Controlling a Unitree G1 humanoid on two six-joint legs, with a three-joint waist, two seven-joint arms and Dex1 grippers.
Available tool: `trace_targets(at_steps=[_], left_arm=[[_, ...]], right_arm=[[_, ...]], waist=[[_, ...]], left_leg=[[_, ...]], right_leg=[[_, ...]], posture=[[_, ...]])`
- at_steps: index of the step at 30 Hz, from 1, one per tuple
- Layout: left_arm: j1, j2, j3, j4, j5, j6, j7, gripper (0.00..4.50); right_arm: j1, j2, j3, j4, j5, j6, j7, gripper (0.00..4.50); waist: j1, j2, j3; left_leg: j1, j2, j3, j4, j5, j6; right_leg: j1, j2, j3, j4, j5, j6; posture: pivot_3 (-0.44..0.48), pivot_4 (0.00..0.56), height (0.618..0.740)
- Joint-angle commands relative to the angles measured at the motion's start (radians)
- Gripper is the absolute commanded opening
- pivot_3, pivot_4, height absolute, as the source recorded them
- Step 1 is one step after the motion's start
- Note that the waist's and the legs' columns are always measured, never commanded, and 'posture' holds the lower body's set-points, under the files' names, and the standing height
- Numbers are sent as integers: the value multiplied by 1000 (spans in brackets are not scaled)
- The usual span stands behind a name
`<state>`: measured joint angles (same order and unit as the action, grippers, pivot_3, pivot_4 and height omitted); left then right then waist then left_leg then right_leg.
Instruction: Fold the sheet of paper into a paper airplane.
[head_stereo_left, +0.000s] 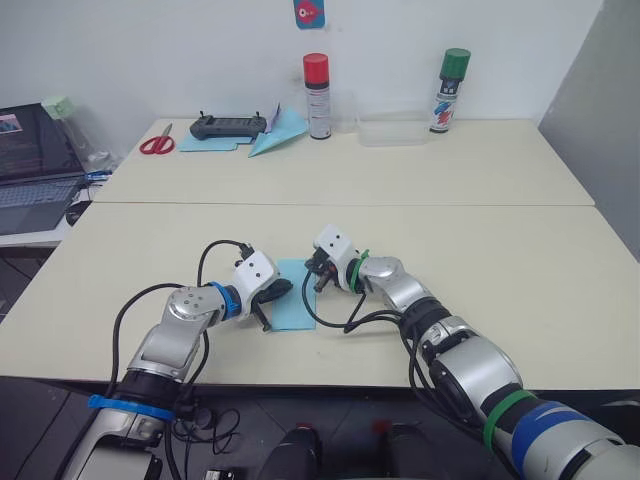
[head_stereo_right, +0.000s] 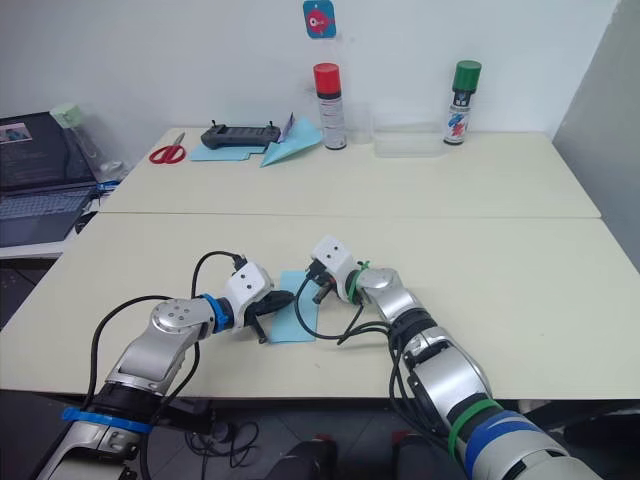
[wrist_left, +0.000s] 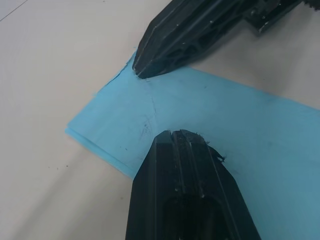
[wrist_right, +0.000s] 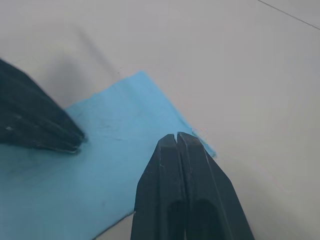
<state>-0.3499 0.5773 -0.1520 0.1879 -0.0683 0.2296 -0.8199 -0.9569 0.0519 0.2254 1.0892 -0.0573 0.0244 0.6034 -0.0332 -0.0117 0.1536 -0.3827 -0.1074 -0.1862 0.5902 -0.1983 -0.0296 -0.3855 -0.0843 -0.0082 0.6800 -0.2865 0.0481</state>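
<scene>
So the sheet of paper (head_stereo_left: 295, 306) was lying flat on the near table (head_stereo_left: 520, 260), folded over on itself into a narrow light blue rectangle, right between the two grippers near the front edge. In the left wrist view you could see a doubled edge along one side, so it was at least two layers there, plus a faint crease running across the top surface. The left gripper (head_stereo_left: 270, 300) came in from the robot's left with its two black fingers pressed together, tip down on the paper close to its left edge. The right gripper (head_stereo_left: 318, 276) was also pinched closed, fingers side by side with just a hairline seam between them in the right wrist view, and its tip sat at the far right corner of the sheet. Neither one was actually holding the paper as far as I could tell, both were just pressing on top of it. The two tips were near each other but not touching. Back on the far table (head_stereo_left: 480, 170) there was a second paper dart (head_stereo_left: 280, 132) in the same light blue, resting beside another flat blue sheet (head_stereo_left: 205, 145), next to a black remote controller (head_stereo_left: 228, 125) and red-handled scissors (head_stereo_left: 157, 143). Also a red-capped spray can (head_stereo_left: 317, 96), a green-capped spray can (head_stereo_left: 449, 91) and a clear plastic box (head_stereo_left: 392, 128) between them. Off to the left sat an open laptop (head_stereo_left: 35, 165).
</scene>
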Motion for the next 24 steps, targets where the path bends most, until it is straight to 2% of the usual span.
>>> trace_targets(at_steps=[1, 8, 16, 21, 24], left_arm=[[24, 5, -28, 28, 30, 29, -9, 0], [15, -1, -32, 36, 32, 25, -10, 0], [5, -6, -36, 47, 34, 20, -14, 0], [11, -5, -33, 43, 33, 19, -15, 0], [19, -7, -32, 38, 34, 19, -18, 0]], right_arm=[[8, -8, -26, 31, -7, 12, -40, 31], [15, 0, -34, 31, -16, 10, -69, 31], [12, -32, -52, 34, -37, -61, -178, 31], [57, 4, -135, -82, 96, -89, 4, 31], [103, 16, -106, -158, 107, -54, 106, 31]], waist=[[0, 0, 0], [1, 0, 0], [4, 1, 0], [2, 1, 0], [-1, 3, 1]], left_leg=[[0, 0, 0, 0, 0, 0], [0, 0, 0, 0, 0, 0], [0, -1, 0, 0, 0, 0], [-1, -1, 0, 0, 0, 0], [-1, 0, 0, 0, 0, 0]], right_leg=[[0, 0, 0, 0, 0, 0], [0, 0, 0, 0, 0, 0], [0, 0, 0, 0, 0, 0], [0, 0, 0, 0, 0, 0], [0, 0, 0, 0, 0, 0]], posture=[[0, 150, 740], [0, 150, 740], [0, 150, 740], [0, 150, 740], [0, 150, 740]])
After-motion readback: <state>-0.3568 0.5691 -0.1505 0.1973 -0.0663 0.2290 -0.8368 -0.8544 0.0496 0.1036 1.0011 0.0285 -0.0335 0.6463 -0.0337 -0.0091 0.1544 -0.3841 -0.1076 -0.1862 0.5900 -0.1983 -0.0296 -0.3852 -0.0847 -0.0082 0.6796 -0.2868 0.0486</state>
